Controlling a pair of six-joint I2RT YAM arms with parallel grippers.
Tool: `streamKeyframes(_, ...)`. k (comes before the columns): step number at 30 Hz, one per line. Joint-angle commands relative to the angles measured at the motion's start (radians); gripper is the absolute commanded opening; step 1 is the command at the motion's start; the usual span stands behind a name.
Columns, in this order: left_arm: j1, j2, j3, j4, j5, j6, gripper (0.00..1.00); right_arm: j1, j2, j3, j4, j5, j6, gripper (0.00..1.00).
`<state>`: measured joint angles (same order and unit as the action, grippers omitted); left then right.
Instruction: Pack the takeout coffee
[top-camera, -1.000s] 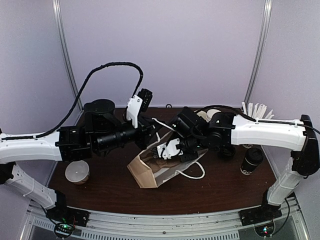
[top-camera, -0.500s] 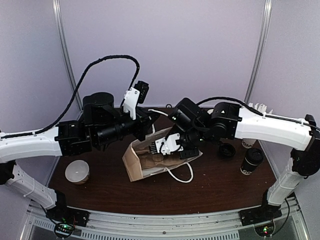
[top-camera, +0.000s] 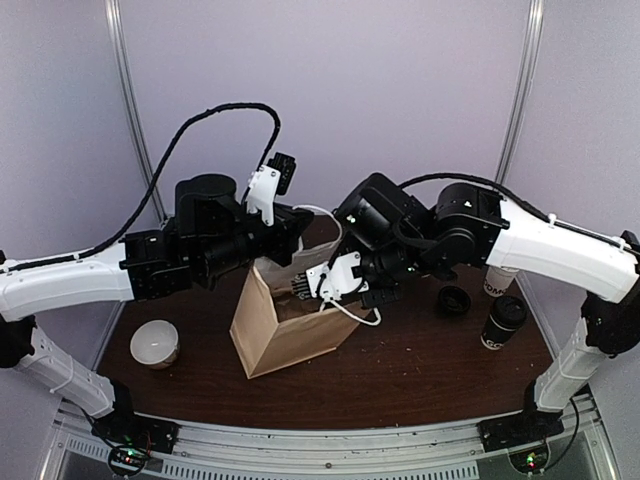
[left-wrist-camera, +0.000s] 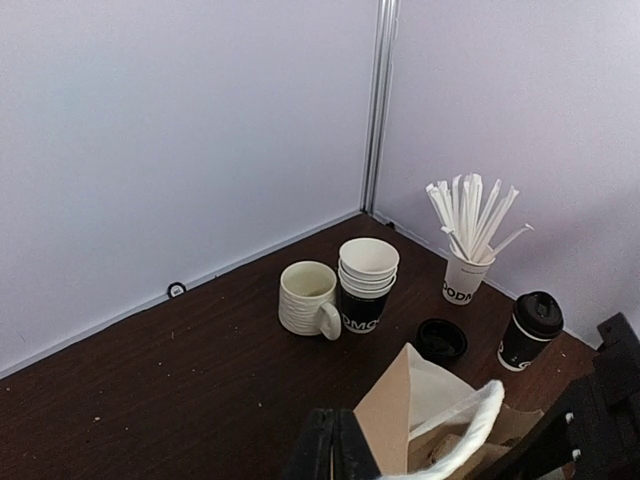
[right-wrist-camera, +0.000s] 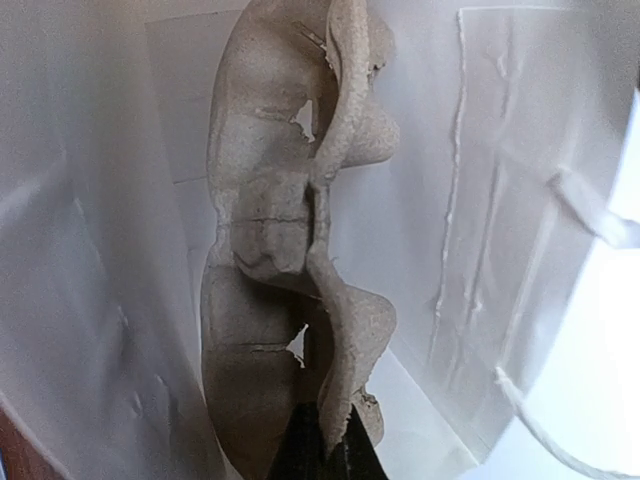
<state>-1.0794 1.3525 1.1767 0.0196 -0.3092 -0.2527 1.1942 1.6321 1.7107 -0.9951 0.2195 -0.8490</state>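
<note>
While the left gripper (left-wrist-camera: 335, 448) clamped the white rope handle of the brown paper bag (top-camera: 290, 330) mid-worktop, the right gripper (right-wrist-camera: 322, 452) sat inside the bag, pinched on a moulded pulp cup carrier (right-wrist-camera: 270, 250). Takeout coffee (top-camera: 503, 322) stood upright by the worktop's right edge, outside the bag, well apart from both grippers, with a loose black lid (top-camera: 453, 299) near it.

White lettering on the black band of the stacked paper cups (left-wrist-camera: 367, 290) reads about "DMO", cut off at both sides. The cup of white sticks (left-wrist-camera: 465, 278) shows "ODM". The takeout coffee (left-wrist-camera: 530, 332) shows partial, unreadable lettering.
</note>
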Motion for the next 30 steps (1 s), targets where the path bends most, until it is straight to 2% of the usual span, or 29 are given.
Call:
streamKeyframes(1, 0.004, 0.009, 0.040, 0.007, 0.035, -0.002, 0.00, 0.015, -0.027, 0.047, -0.006, 0.110, -0.060, 0.00)
streamKeyframes(12, 0.007, -0.028, 0.022, -0.080, -0.040, 0.019, 0.00, 0.021, -0.052, 0.137, -0.016, 0.262, -0.180, 0.00)
streamKeyframes(22, 0.033, -0.043, 0.054, -0.131, -0.117, 0.067, 0.00, 0.018, -0.036, 0.373, -0.069, 0.224, -0.209, 0.00)
streamKeyframes(30, 0.059, -0.071, 0.059, -0.179, -0.182, 0.113, 0.00, -0.062, -0.121, 0.358, -0.058, 0.230, -0.225, 0.00)
